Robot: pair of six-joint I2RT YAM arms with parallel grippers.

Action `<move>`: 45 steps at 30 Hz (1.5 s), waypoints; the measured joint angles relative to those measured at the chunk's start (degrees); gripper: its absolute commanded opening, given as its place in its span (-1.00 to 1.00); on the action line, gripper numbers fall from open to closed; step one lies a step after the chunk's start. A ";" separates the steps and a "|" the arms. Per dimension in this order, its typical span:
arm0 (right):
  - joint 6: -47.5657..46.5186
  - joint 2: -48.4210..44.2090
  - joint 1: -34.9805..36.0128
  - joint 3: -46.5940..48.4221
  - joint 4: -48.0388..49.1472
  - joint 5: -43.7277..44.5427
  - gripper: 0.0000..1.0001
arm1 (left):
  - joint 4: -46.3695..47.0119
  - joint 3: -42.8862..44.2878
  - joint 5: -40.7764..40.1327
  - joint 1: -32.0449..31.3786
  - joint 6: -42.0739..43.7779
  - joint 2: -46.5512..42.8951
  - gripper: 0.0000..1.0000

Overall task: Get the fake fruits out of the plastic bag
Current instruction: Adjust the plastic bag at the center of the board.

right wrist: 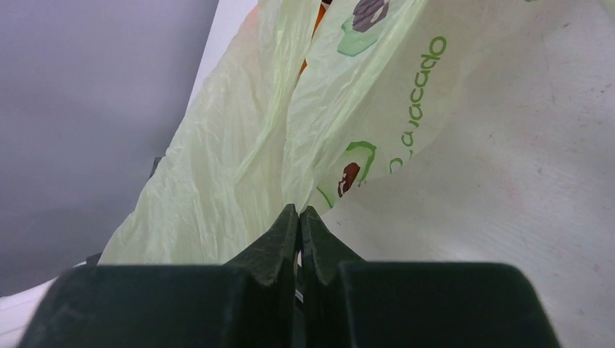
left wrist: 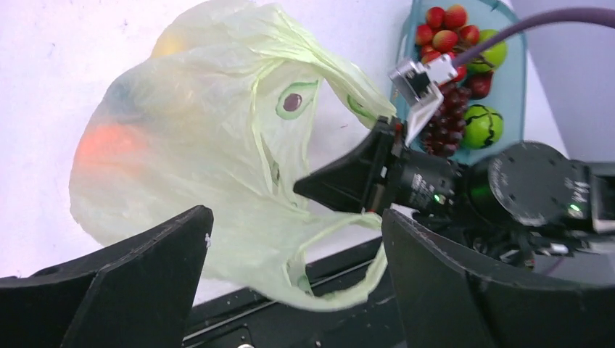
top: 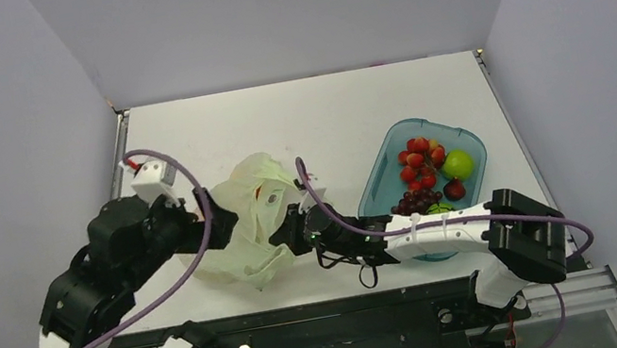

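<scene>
Fruits point(left wrist: 107, 143) show only as orange and yellow blurs through the bag point(left wrist: 217, 109), printed "avocado". Left hand point(left wrist: 296, 217) gapes open; right hand point(right wrist: 299, 212) is closed, pinching the bag.

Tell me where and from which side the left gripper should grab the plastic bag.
Probably the loose loop handle at the near edge of the plastic bag, approached from its left, opposite the right gripper pinching the other side. That film is thin and slack, so the open left gripper can close on it; the bulge holding the fruits looks too wide.
</scene>
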 measured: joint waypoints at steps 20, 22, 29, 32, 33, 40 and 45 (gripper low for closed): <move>-5.49 -4.20 -0.74 -2.45 -0.17 -0.24 -1.00 | 23.28 -15.06 -0.42 7.82 17.49 33.79 0.58; -5.46 -4.20 -0.94 -2.45 0.35 -0.66 -1.00 | 24.37 -15.28 -0.57 8.98 18.10 35.63 0.32; -5.51 -4.35 -1.29 -3.52 0.63 -1.44 -1.00 | 24.28 -10.82 -4.79 10.58 19.10 41.44 -1.00; -5.84 -5.77 -1.75 -4.68 -1.57 -0.66 -1.00 | 25.14 -9.22 -9.18 11.13 20.41 40.72 -1.00; -6.16 -6.40 -2.01 -4.79 -3.04 -0.09 -1.00 | 25.86 -9.64 -10.58 11.41 20.81 39.69 -1.00; -10.43 -10.54 -9.84 -5.42 -12.44 6.12 -1.00 | 35.41 -24.13 -13.55 13.29 23.96 20.06 -1.00; -15.65 -9.66 -14.21 -7.74 -18.27 8.46 -1.00 | 40.19 -26.29 -13.51 13.62 25.09 13.29 -1.00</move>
